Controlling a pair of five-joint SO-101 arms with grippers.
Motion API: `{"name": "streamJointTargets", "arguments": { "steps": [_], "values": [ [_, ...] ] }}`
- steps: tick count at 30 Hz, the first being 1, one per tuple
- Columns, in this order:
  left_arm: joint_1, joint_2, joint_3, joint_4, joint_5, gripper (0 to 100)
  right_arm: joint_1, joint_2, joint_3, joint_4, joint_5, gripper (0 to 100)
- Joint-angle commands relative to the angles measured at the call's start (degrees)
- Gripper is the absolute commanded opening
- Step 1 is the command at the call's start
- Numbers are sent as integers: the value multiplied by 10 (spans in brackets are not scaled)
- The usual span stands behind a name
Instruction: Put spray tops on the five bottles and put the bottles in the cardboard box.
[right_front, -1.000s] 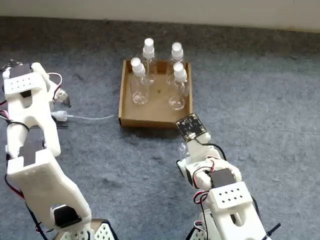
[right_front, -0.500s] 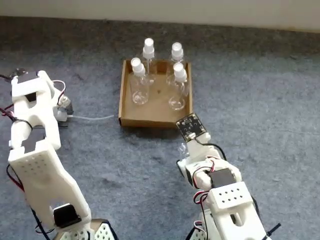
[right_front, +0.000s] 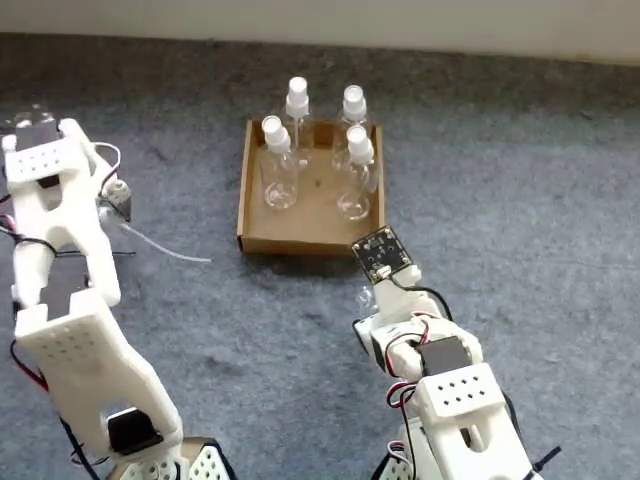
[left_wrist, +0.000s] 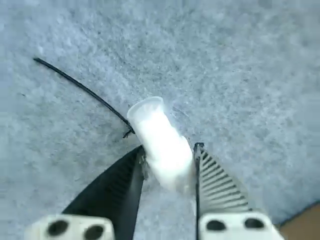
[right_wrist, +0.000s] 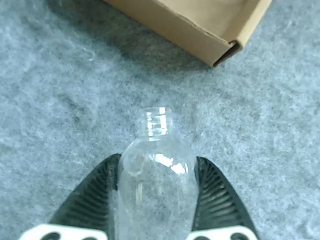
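4 capped bottles (right_front: 280, 170) in cardboard box (right_front: 300, 243); uncapped bottle (right_wrist: 155, 175), spray top (left_wrist: 160, 145) outside.

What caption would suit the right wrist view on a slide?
Right pincer grips an uncapped clear bottle above grey carpet, its open neck pointing toward a corner of the cardboard box.

No legible text or markings.

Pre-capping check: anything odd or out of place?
Nothing tipped or spilled; four capped bottles stand upright in the cardboard box. Only stray: a thin black strand on the carpet by the spray top in the left gripper.
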Motion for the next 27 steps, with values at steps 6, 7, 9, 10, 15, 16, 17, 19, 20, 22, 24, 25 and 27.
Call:
{"name": "streamJointTargets", "arguments": {
  "steps": [6, 7, 9, 10, 15, 16, 17, 19, 20, 22, 24, 25, 27],
  "values": [
    [44, -156, 7, 110, -489, 4, 7, -10, -7, -11, -4, 5],
    [53, -155, 29, 116, -549, 4, 7, -10, -7, -11, -4, 5],
    [65, -152, 79, 116, -611, 4, 7, -10, -7, -11, -4, 5],
    [73, -150, 102, 109, -625, 4, 7, -10, -7, -11, -3, 5],
    [126, -144, 222, 60, -773, 4, 7, -10, -6, -11, -3, 5],
    [135, -144, 240, 53, -791, 4, 7, -10, -6, -11, -2, 5],
    [142, -145, 258, 47, -809, 4, 7, -10, -6, -11, -2, 5],
    [149, -146, 288, 35, -833, 4, 7, -10, -5, -11, -2, 5],
    [150, -145, 305, 27, -834, 4, 7, -10, -7, -11, -2, 5],
    [150, -144, 337, -1, -828, 5, 7, -10, -7, -12, -2, 5],
    [146, -144, 368, -33, -816, 8, 7, -10, -7, -12, -2, 5],
    [145, -145, 383, -46, -810, 8, 7, -10, -7, -12, -2, 5],
    [137, -147, 405, -64, -796, 16, 7, -10, -7, -12, -2, 5]
  ]
}}
